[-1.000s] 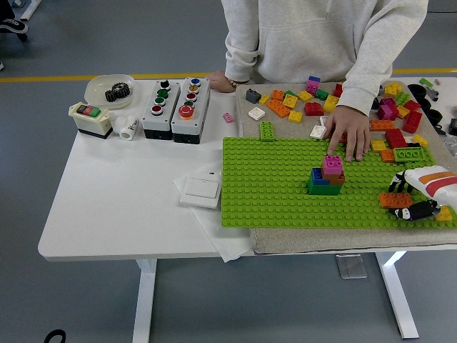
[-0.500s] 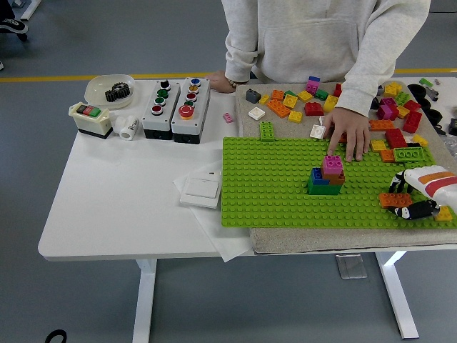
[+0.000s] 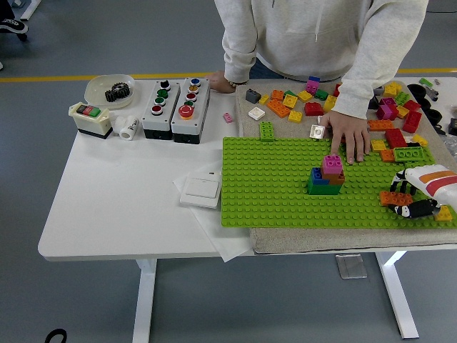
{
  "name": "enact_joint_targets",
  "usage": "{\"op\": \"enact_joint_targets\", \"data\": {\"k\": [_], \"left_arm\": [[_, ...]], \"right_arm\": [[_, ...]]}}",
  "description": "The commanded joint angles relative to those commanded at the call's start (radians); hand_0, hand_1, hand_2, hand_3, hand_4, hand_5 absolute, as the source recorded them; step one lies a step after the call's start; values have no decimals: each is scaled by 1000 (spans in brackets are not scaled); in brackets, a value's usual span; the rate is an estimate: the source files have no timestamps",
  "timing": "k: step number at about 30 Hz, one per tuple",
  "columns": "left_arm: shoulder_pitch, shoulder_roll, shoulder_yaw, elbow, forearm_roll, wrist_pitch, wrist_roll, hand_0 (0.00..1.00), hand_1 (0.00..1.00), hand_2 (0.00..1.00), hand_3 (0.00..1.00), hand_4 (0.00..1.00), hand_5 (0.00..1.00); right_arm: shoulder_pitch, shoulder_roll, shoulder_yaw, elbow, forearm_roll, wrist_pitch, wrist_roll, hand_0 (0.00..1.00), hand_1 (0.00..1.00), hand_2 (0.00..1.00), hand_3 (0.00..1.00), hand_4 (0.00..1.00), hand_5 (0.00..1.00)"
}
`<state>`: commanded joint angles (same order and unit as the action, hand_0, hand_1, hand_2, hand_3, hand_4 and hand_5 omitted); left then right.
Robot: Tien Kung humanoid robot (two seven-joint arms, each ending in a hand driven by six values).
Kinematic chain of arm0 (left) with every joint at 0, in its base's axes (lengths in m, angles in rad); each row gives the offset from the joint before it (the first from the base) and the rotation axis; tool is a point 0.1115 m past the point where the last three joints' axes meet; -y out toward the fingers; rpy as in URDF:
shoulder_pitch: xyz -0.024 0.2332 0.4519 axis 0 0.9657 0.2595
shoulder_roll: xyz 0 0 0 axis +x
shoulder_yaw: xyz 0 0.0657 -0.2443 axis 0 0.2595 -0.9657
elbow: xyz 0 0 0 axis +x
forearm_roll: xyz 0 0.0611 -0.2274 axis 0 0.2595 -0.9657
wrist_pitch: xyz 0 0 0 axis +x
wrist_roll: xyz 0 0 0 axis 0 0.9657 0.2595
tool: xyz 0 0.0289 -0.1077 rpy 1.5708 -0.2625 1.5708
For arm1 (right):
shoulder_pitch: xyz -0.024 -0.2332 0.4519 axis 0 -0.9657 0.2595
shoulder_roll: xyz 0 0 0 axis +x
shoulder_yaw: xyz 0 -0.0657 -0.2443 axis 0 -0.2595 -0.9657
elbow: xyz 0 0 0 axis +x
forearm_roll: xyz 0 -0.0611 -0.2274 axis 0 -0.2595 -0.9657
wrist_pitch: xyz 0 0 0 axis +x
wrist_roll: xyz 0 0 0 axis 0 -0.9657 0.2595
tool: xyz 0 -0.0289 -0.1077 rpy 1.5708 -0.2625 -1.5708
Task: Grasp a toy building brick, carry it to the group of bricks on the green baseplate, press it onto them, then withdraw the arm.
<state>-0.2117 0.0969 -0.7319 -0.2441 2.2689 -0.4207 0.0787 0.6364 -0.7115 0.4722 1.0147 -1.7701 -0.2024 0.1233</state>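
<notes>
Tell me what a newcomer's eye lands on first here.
The bright green baseplate fills the table's right half, with a small brick stack topped in magenta near its middle. A person's hand rests flat on its far edge, and the right robot hand grips an orange brick at its right edge.

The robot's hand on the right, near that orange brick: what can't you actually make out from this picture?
- Right hand, head view: the fingers overlap the orange brick, so a real grip cannot be confirmed.
- Right arm: cut off by the picture's right edge.
- Left arm: out of view.
- Brick stack on the green baseplate: its far side is hidden by its own bricks.
- Person's hand: covers whatever lies under the palm.
</notes>
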Motion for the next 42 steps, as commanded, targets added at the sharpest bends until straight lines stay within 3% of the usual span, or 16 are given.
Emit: {"op": "enact_joint_targets", "data": {"k": [30,42], "left_arm": [[8,1,-8,-1,0,-3,1,839,840,833,636,718,620],[10,3,-17,0,0,-4,1,839,839,832,636,717,619]], "right_arm": [[-13,-18,23,40,-15,-20,13,323,428,495,515,672,376],[-12,-61,87,164,-123,-51,27,329,430,496,516,664,370]]}}
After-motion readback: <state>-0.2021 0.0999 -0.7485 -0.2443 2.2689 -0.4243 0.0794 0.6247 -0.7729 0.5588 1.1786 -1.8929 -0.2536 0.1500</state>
